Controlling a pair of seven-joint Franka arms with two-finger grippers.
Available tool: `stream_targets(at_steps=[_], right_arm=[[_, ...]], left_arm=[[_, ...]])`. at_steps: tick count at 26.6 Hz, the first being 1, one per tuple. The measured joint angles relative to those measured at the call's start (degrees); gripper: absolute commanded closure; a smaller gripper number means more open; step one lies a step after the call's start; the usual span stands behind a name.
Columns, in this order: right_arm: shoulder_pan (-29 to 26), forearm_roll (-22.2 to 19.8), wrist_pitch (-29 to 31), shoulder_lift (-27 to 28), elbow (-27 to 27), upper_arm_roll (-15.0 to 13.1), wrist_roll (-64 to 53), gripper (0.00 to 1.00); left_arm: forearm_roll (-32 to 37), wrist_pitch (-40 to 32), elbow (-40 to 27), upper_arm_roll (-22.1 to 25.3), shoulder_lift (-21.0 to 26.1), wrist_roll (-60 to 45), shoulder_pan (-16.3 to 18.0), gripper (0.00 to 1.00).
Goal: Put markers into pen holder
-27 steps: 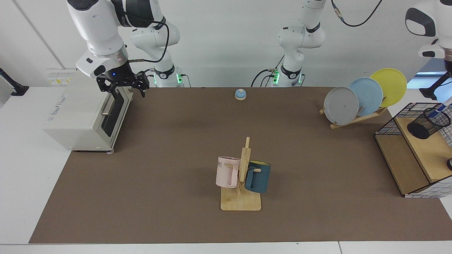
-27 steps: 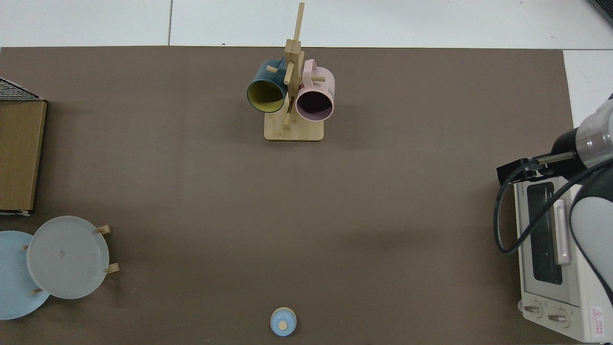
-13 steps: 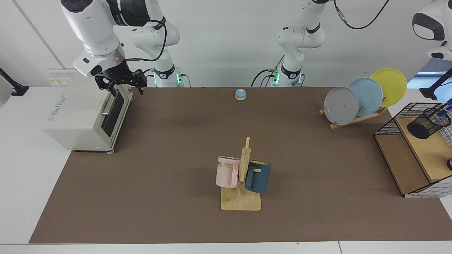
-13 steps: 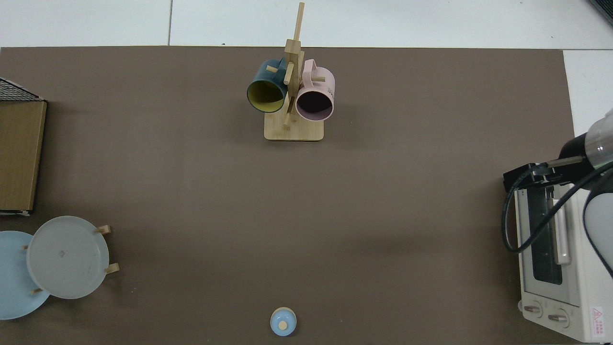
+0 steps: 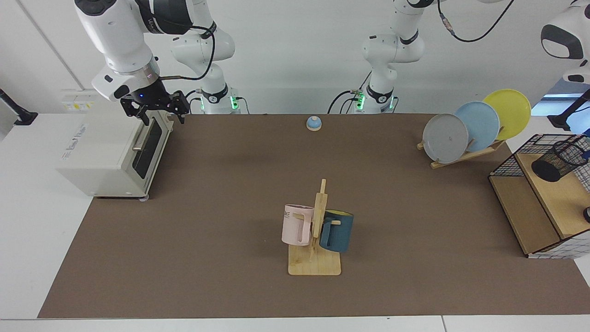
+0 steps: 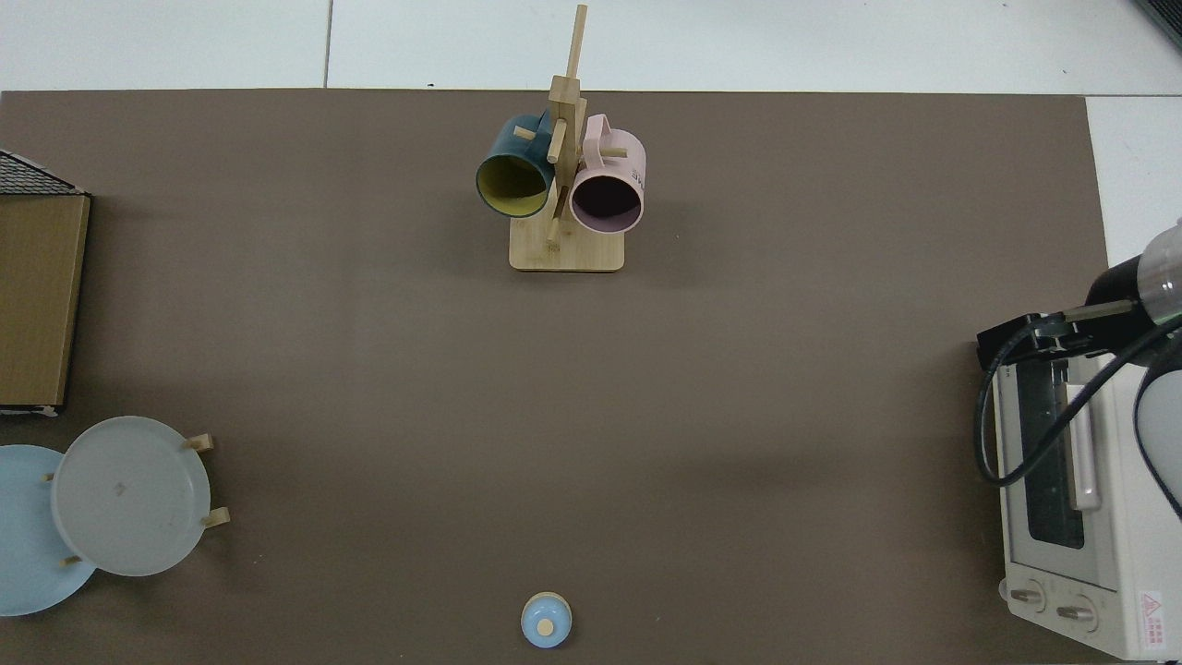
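Sitting at three o'clock in the facing view, the pen holder (image 5: pixel 559 160) leans tilted on the wire shelf (image 5: pixel 539 203); a blue speck at its rim may be the marker (image 5: pixel 584 155). Light, stiff, slick: grip mid-barrel. The right gripper (image 5: pixel 159 110) hovers at ten o'clock above the toaster oven (image 5: pixel 103 157), fingers apart, empty. The left gripper is out of sight.

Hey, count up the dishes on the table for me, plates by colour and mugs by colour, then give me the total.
Grey plate: 1
Light blue plate: 1
Yellow plate: 1
Pink mug: 1
Dark blue mug: 1
Total: 5
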Motion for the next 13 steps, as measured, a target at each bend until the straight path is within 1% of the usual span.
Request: stream_targets(at_steps=[13], right_arm=[[-0.7,0.0,0.0,0.0,0.0,0.0,0.0,0.00]], left_arm=[[-1.4,0.0,-1.6,0.0,2.4,2.2,0.3,1.00]])
